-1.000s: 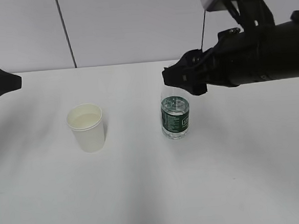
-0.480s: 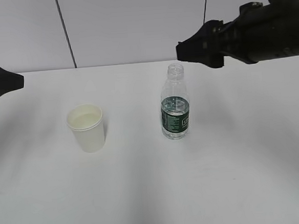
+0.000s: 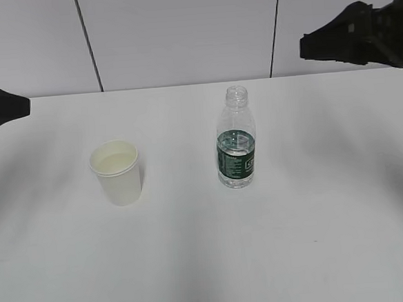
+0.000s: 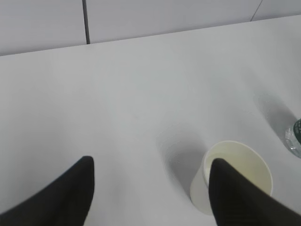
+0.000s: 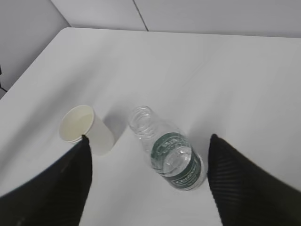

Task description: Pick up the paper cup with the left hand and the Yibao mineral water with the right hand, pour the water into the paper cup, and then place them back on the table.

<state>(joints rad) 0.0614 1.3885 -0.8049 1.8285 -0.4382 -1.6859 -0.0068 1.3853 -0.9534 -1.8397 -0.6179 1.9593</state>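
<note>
Fingers (image 5: 225, 188) apart off to one side of green-labelled Yibao mineral water (image 5: 171, 157)

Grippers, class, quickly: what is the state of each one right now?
Left gripper: open, holding nothing; the paper cup stands by one finger.
Right gripper: open, empty, off to one side of the Yibao mineral water.

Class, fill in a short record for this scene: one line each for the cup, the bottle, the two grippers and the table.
cup: white paper cup, upright on the table, apart from the bottle
bottle: clear water bottle, green label, no cap, upright, partly filled
left gripper: open, holding nothing, raised beside the cup
right gripper: open, holding nothing, off to one side of the bottle
table: white tabletop, grey wall behind
</note>
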